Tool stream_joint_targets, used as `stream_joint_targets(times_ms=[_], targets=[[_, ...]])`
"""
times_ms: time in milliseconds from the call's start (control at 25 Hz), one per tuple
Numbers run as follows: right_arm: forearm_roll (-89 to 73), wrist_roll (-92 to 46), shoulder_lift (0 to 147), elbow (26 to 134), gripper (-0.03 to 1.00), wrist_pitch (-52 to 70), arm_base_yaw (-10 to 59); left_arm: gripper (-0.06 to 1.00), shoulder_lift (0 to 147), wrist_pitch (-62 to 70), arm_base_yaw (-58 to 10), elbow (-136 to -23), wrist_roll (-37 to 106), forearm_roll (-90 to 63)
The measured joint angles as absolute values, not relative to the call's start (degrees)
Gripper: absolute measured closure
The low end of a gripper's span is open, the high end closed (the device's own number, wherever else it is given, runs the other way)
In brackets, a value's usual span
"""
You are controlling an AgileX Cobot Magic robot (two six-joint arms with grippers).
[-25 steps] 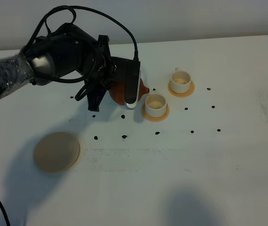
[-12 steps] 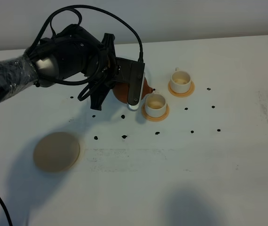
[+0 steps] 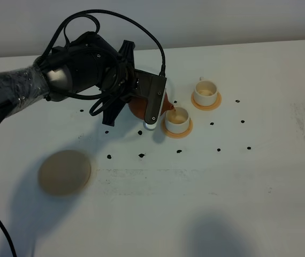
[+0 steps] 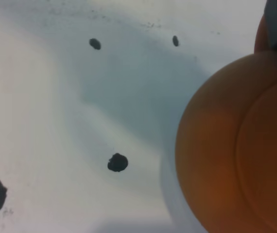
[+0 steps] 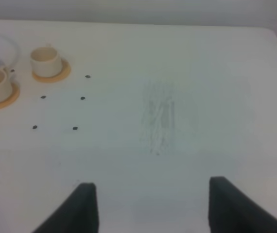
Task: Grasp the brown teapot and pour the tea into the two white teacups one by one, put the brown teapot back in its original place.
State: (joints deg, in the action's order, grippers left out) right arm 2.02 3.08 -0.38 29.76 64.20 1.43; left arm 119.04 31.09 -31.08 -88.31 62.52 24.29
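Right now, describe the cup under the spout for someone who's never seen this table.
On the white table, a black arm reaching in from the left holds the brown teapot. Two white teacups on orange-tan coasters sit just to its right. Yours is the nearer cup, with the spout at its rim; the other cup stands apart, farther back and right.

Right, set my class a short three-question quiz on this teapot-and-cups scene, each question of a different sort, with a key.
1. True or false: the brown teapot rests on the beige coaster.
2. Which cup is the teapot's spout over? A: the nearer teacup; B: the farther teacup.
3. Fill in: the right gripper is ____.
Key: 1 false; 2 A; 3 open.
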Motion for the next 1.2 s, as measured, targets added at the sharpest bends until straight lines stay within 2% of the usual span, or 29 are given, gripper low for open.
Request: stream_joint_targets(times_ms=[1200], targets=[[2.0, 3.1, -0.4, 29.8, 0.48, 64.1, 1.4, 0.82, 119.0, 29.2, -31.7, -88.3, 65.3, 30.5]])
